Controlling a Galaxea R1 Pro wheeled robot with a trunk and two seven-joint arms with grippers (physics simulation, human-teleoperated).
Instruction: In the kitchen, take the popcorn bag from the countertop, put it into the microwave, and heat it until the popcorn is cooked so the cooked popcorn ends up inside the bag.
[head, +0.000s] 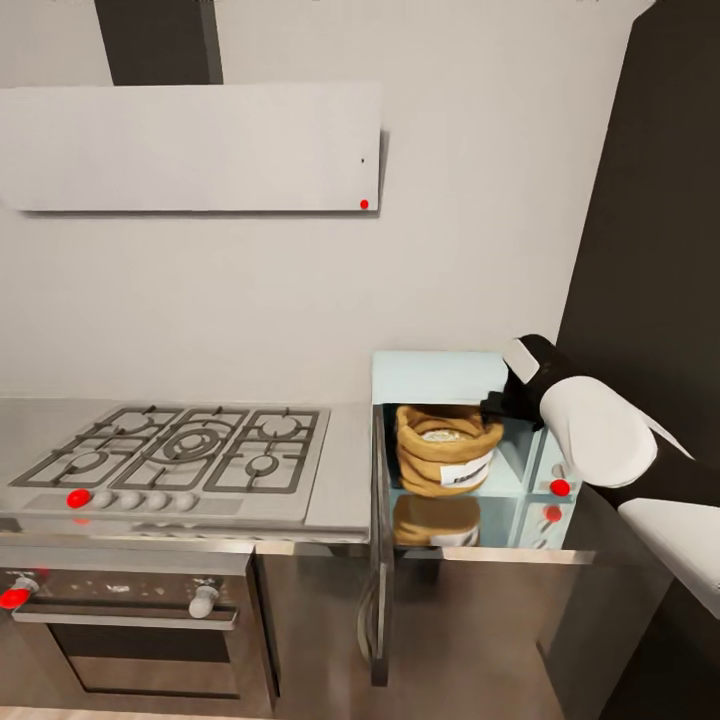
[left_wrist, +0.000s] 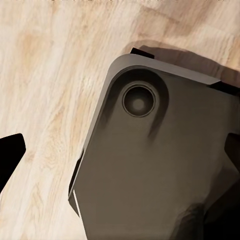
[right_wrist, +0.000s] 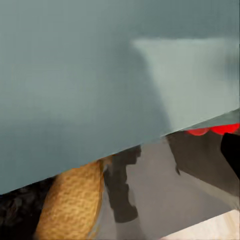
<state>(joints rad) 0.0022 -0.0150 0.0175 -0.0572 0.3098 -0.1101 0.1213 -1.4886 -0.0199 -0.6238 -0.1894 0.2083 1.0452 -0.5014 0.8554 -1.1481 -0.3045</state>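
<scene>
The right end effector (head: 497, 405) reaches into the open microwave (head: 440, 372); whether it is released or clenched cannot be told. Just beside it, the popcorn bag (head: 446, 448) stands upright inside the microwave, above the glossy surface (head: 340, 470).

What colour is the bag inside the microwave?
Tan-brown, with a small white label; the bag shows best in the head view.

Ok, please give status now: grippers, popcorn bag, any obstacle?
Right gripper at microwave opening, state unclear. Popcorn bag upright inside microwave. Microwave door open.
</scene>
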